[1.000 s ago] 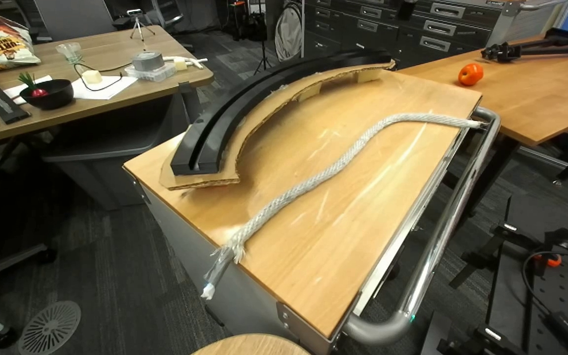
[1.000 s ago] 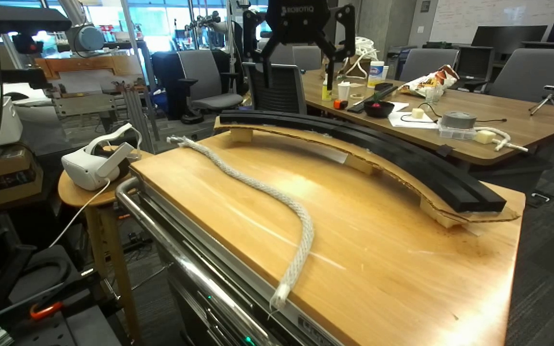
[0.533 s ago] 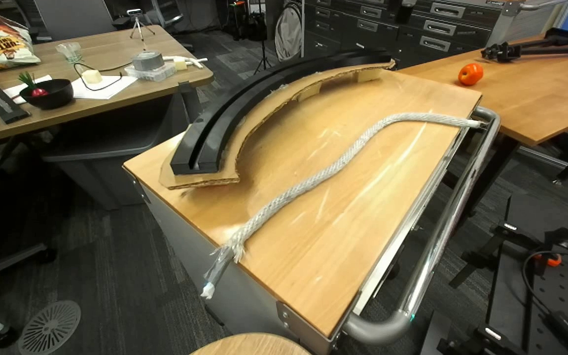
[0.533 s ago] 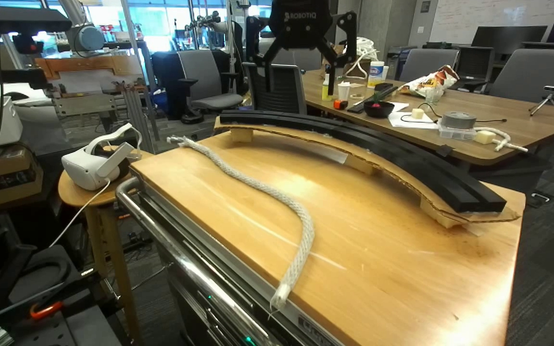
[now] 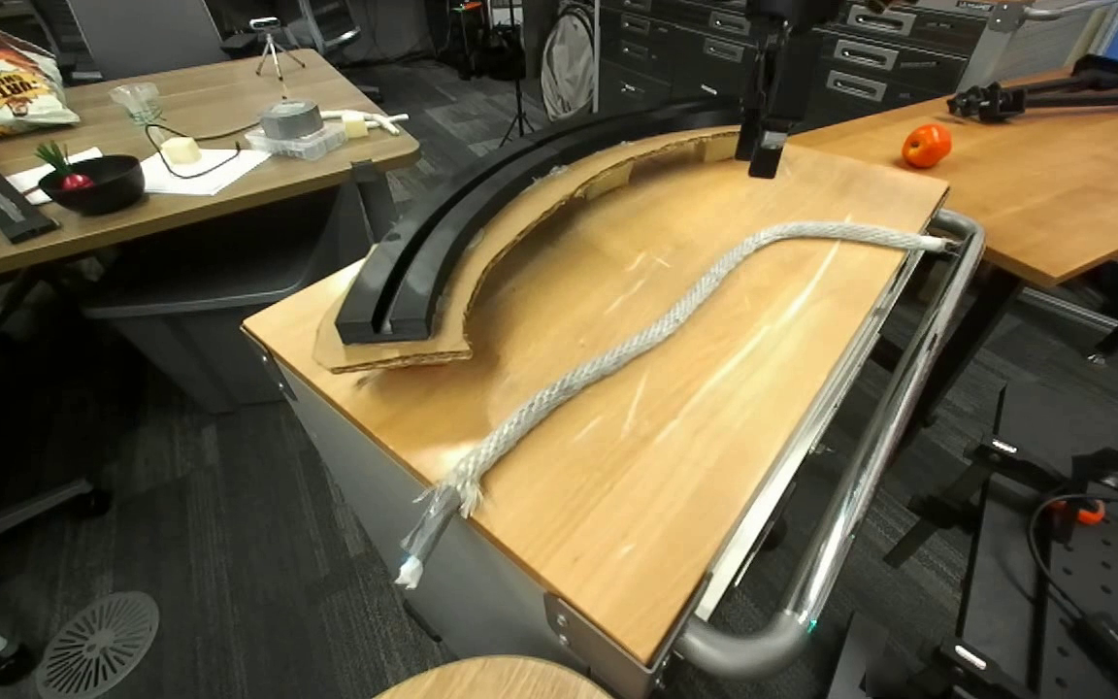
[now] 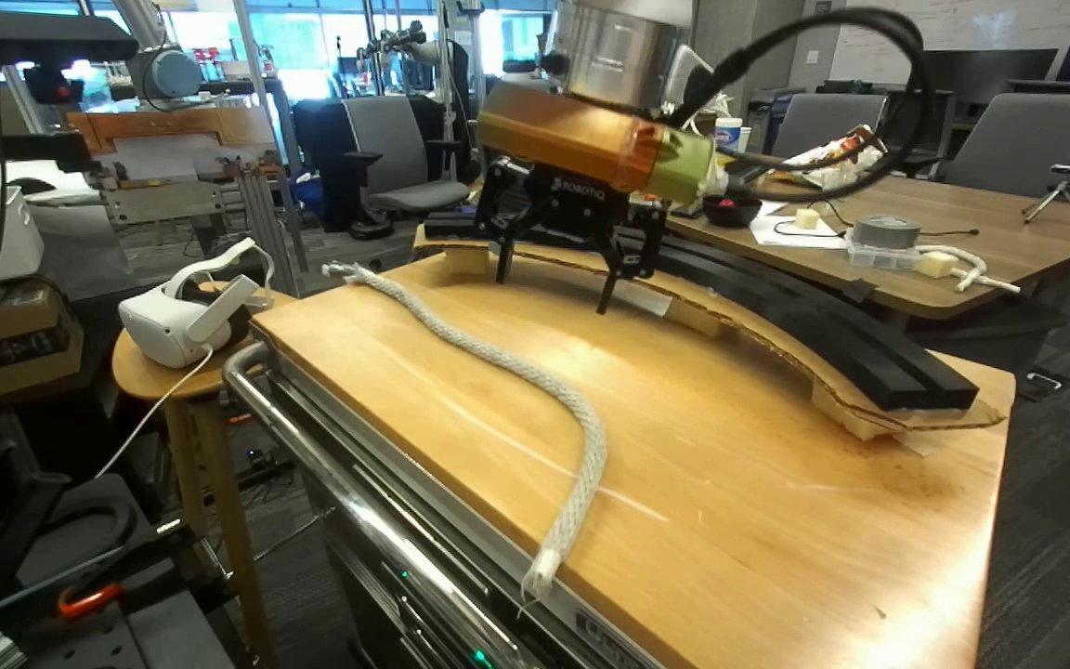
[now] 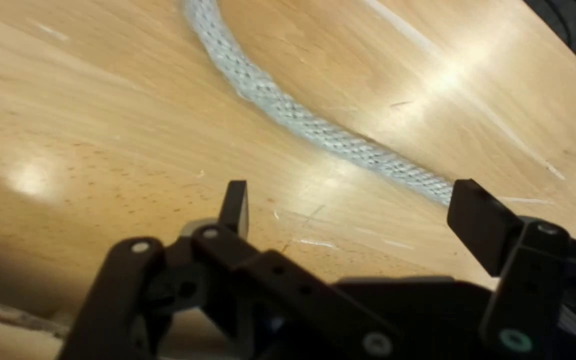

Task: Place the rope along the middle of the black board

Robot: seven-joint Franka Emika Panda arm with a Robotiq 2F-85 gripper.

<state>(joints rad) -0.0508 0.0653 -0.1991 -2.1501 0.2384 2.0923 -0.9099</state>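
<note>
Wrist view: black two-fingered Robotiq gripper [image 7: 352, 210] had fingers [image 7: 483, 225] spread wide, grasping nothing. In both exterior views, pale grey-white braided rope [image 6: 498, 357] lay curving across tan wooden tabletop [image 6: 730, 520], ends past its edges, apart from arc-shaped black board [image 6: 776, 293]. Board bore no visible rope. Likely placing had not begun; grasp, lift, laying along board's middle all left.

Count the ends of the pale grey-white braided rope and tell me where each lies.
2: one frayed rope end juts past an edge of the tan wooden cart top; the other end reaches past the edge beside the shiny tubular metal handle. Neither is hidden.
</note>
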